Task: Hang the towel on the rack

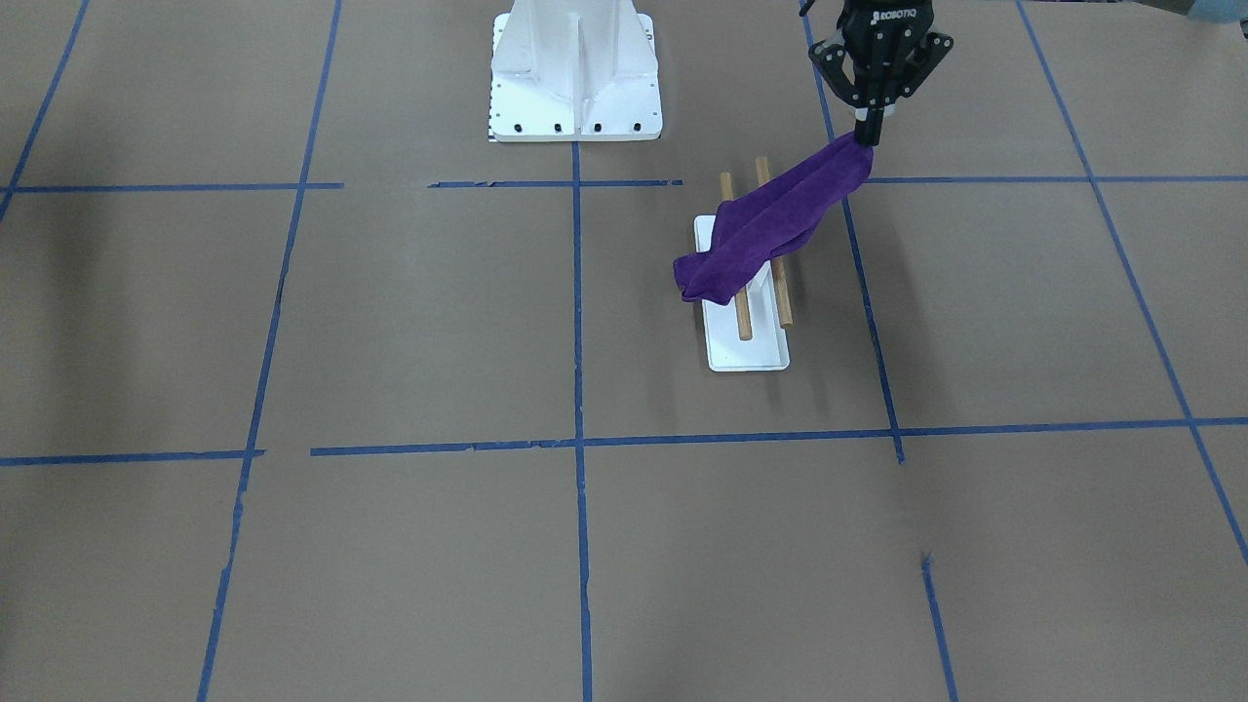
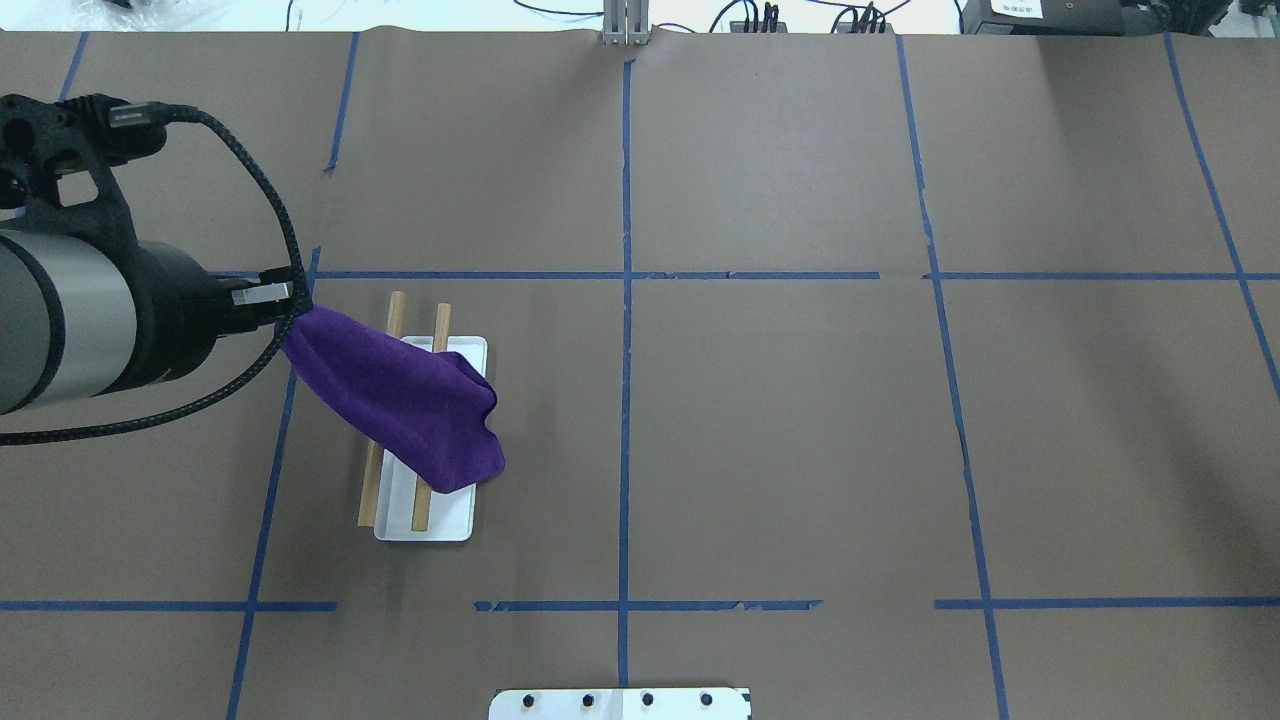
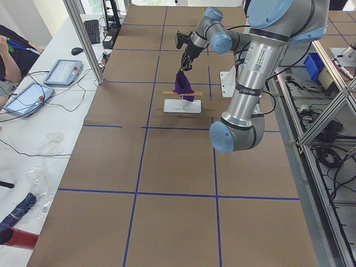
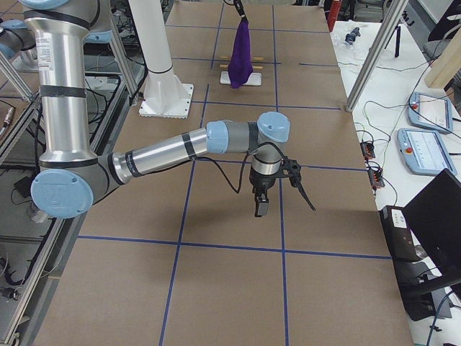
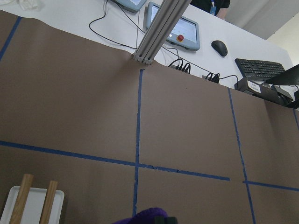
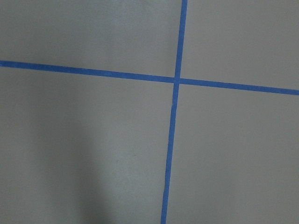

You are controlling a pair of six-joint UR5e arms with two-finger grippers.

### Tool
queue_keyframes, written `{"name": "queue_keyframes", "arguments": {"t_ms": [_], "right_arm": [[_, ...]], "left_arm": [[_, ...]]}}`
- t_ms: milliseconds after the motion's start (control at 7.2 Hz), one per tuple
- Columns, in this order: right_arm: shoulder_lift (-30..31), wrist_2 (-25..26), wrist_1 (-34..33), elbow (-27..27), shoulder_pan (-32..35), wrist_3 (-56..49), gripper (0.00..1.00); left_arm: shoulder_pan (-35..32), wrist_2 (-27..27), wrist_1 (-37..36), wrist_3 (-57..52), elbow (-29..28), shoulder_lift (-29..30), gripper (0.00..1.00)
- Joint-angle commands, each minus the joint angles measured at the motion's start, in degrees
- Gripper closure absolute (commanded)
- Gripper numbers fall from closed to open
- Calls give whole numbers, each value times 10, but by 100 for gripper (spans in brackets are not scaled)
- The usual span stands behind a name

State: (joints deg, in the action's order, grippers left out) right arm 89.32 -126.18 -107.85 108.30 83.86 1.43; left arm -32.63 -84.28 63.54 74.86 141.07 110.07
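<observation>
A purple towel (image 1: 770,229) lies draped across the two wooden rails of a small rack with a white base (image 1: 746,351). Its far end is lifted off the rack. My left gripper (image 1: 868,132) is shut on that raised corner, above and beside the rack's end. In the overhead view the towel (image 2: 400,400) slopes down from the gripper (image 2: 290,305) over the rack (image 2: 440,525). The left wrist view shows the towel's edge (image 5: 147,217) and a rail end (image 5: 21,200). My right gripper (image 4: 282,205) hangs low over bare table far from the rack; it is open.
The robot's white pedestal (image 1: 575,78) stands at the table's edge by the rack. Blue tape lines (image 2: 625,300) grid the brown table. Tablets, cables and a keyboard (image 5: 259,70) lie on the operators' bench beyond the table.
</observation>
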Motion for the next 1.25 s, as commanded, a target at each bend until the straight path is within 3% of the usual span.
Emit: {"name": "queue_keyframes", "arguments": {"t_ms": [0,556,694,1111], "right_arm": [[0,-14,5,-3,2,0,0],[1,-14,12,-4,2,0,0],[2,-14,12,-4,2,0,0],[20,-21,23,-5,3,-5,0]], "left_arm": [[-1,33,-2,-29,-25,-42,100],[0,60,1,-30,-87,-44,97],[0,71,3,-46,-104,-45,1],[-15,70,24,-182,-105,-68,0]]}}
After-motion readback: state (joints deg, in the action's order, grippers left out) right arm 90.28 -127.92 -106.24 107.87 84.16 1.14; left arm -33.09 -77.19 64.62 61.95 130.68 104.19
